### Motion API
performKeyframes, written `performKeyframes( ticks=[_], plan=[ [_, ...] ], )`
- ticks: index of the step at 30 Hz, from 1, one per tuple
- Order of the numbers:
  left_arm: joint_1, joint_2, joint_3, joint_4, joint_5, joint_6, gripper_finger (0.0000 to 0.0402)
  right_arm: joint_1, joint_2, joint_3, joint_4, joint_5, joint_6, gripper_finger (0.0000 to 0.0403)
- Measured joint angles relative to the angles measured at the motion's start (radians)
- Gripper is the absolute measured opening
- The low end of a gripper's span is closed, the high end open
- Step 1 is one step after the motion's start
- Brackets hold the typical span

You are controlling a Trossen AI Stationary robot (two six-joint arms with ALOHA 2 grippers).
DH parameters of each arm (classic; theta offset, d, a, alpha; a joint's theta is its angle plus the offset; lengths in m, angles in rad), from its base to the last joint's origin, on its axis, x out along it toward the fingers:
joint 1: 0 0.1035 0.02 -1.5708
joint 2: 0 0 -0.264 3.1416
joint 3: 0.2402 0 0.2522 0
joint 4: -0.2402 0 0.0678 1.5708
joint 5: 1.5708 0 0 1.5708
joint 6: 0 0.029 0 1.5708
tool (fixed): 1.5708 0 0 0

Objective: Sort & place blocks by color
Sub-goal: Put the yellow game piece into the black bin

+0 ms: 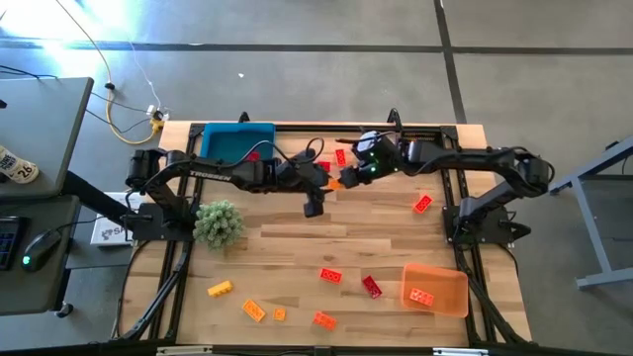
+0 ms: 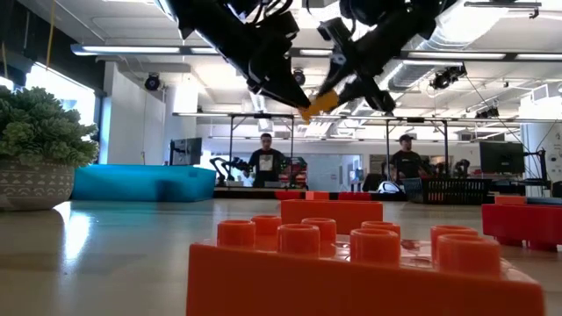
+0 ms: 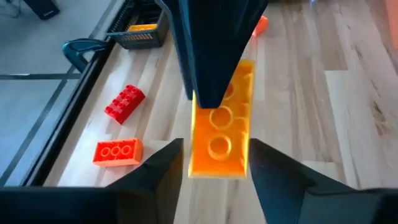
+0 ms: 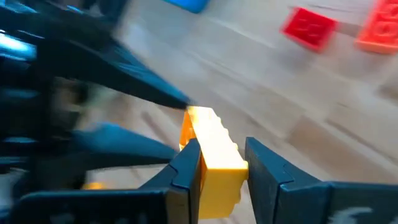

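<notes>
Claws meet above the wooden tabletop (image 1: 297, 242): the right claw (image 4: 222, 163) clamps a yellow block (image 4: 214, 158) in mid-air, the left claw (image 3: 211, 163) parted around it. Two people stand in the room behind.

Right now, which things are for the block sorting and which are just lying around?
For the job: right gripper, jaws shut on the yellow block; red block; orange block; blue tray; orange tray.

Lying about: green plant ball; computer mouse; yellow cable.
</notes>
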Motion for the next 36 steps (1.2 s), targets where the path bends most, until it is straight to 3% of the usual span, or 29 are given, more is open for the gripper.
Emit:
performKeyframes(
  ticks=[10,17,26,36],
  plan=[
    [0.016,-0.002,0.001,-0.002,-0.083,-0.09,0.0214,-0.14,0.001,-0.002,-0.2,0.005,-0.212,0.0076],
    [0.056,-0.002,0.001,-0.004,-0.109,-0.128,0.0217,-0.272,-0.008,-0.002,-0.305,0.029,-0.393,0.0076],
    [0.082,-0.002,0.001,-0.006,-0.106,-0.165,0.0218,-0.438,-0.069,-0.002,-0.464,0.231,-0.579,0.0077],
    [0.085,-0.002,0.001,-0.006,-0.106,-0.17,0.0218,-0.633,-0.13,-0.002,-0.52,0.389,-0.625,0.0078]
  ],
)
